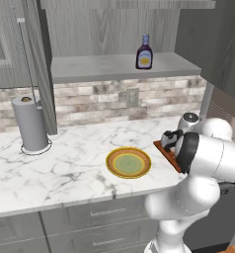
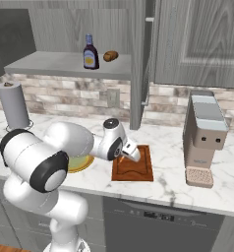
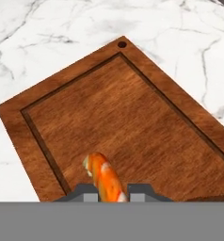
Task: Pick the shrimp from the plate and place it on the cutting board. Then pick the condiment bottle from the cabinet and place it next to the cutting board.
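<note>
My end effector (image 3: 112, 190), closed on the shrimp (image 3: 104, 176), hangs over the cutting board (image 3: 132, 122); shrimp's long axis runs btwn fingertips, curled end fwd; arm bent low, wrist down.

shrimp (image 3: 104, 178) tail hidden between the gripper (image 3: 112, 192) tips, cutting board (image 1: 167, 154) mostly behind the arm

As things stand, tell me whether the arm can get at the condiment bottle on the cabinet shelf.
Probably not yet. The end effector is shut on the shrimp over the cutting board. The condiment bottle stands in the open with the door swung aside, but high up.
</note>
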{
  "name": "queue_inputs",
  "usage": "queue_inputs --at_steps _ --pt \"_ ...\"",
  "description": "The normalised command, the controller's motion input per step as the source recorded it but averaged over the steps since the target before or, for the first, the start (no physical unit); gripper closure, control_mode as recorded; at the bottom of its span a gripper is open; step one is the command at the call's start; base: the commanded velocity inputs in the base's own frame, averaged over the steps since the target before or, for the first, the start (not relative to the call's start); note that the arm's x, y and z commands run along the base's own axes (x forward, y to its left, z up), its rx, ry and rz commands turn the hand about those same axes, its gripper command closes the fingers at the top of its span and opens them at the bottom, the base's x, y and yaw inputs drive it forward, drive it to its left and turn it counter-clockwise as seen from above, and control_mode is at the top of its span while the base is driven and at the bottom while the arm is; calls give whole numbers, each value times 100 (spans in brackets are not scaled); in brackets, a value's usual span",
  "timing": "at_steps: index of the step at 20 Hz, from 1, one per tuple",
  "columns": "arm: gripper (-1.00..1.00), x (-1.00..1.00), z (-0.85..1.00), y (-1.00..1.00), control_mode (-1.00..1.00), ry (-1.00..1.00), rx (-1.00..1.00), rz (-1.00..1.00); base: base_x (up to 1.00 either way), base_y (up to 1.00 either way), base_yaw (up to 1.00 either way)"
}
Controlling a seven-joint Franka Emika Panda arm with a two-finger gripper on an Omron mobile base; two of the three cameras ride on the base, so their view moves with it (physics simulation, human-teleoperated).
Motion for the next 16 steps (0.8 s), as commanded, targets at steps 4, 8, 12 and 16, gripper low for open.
queue_inputs --at_steps 4,8,12,16 --pt "100 0 -27 -5 -100 0 0 0 0 0 0" --pt "100 0 -28 -4 -100 0 0 0 0 0 0" --pt "100 0 -33 -5 -100 -1 0 0 0 0 0" --pt "100 0 -35 -4 -100 -1 0 0 0 0 0"
